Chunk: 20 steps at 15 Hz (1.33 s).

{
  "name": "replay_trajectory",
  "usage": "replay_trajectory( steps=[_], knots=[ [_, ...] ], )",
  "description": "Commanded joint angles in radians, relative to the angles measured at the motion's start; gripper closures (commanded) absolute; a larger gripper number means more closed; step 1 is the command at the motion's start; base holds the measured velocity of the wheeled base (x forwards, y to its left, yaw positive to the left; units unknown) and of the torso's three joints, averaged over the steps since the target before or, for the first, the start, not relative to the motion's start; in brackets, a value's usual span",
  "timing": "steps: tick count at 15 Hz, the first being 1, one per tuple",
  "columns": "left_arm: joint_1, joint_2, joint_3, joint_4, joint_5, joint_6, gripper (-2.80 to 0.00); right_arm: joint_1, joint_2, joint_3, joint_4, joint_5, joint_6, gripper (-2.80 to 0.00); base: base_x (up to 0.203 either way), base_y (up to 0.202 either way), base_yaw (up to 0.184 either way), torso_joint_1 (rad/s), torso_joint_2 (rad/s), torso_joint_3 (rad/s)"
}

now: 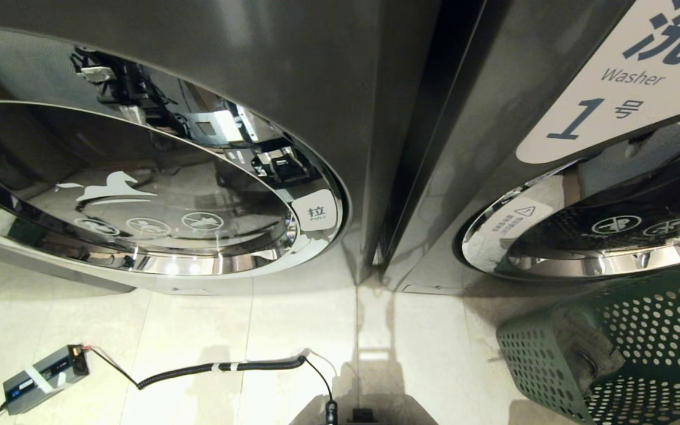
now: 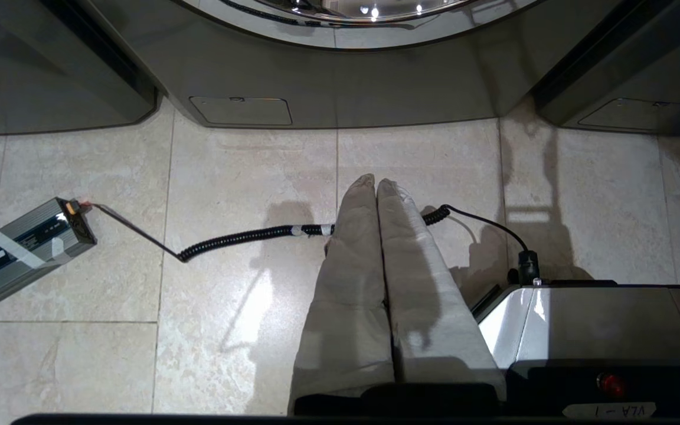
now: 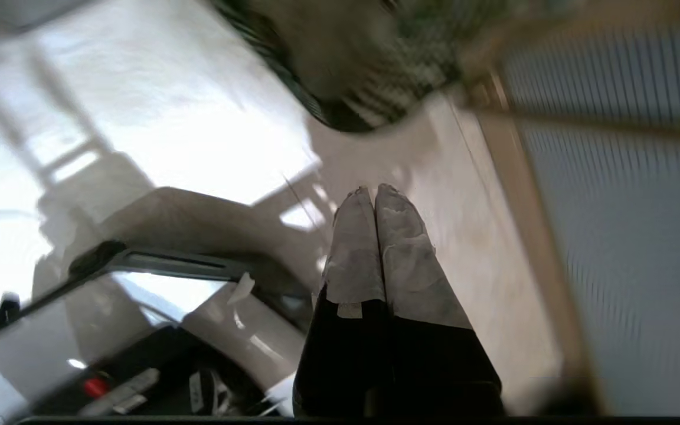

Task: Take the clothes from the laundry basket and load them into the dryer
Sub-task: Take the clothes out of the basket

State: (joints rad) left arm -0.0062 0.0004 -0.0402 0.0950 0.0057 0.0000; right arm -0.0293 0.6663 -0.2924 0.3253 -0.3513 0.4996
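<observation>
Basket point(image 1: 629, 348) at 4 o'clock on floor point(image 1: 210, 330), tipped, below washer 1 point(image 1: 552, 177). Both pincers, L point(image 2: 375, 182) & R point(image 3: 373, 190), fully closed, empty, over floor.

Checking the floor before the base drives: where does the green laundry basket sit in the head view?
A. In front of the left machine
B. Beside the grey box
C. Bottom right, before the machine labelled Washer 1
C: the laundry basket sits bottom right, below the Washer 1 label.
</observation>
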Motion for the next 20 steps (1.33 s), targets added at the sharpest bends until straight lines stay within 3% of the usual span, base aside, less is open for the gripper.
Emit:
replay_trajectory(
  steps=[1,4,7,9,14,20],
  knots=[
    [0.000,0.000,0.000,0.000,0.000,0.000,0.00,-0.030,0.189,-0.007,0.021,-0.034,0.157,0.00,0.000,0.000,0.000,0.000,0.00,0.000],
    [0.000,0.000,0.000,0.000,0.000,0.000,0.00,-0.227,0.287,-0.009,0.022,0.006,0.175,0.00,0.000,0.000,0.000,0.000,0.00,0.000],
    [0.000,0.000,0.000,0.000,0.000,0.000,0.00,-0.474,0.404,0.039,-0.056,0.173,-0.017,0.00,0.000,0.000,0.000,0.000,0.00,0.000],
    [0.000,0.000,0.000,0.000,0.000,0.000,0.00,-0.494,0.547,0.054,-0.188,0.241,-0.066,0.00,0.000,0.000,0.000,0.000,0.00,0.000],
    [0.000,0.000,0.000,0.000,0.000,0.000,0.00,-0.518,0.990,0.000,-0.584,0.279,-0.074,0.00,0.000,0.000,0.000,0.000,0.00,0.000],
    [0.000,0.000,0.000,0.000,0.000,0.000,0.00,-0.525,1.408,-0.341,-0.688,0.305,-0.094,0.00,0.000,0.000,0.000,0.000,0.00,0.000]
  ],
)
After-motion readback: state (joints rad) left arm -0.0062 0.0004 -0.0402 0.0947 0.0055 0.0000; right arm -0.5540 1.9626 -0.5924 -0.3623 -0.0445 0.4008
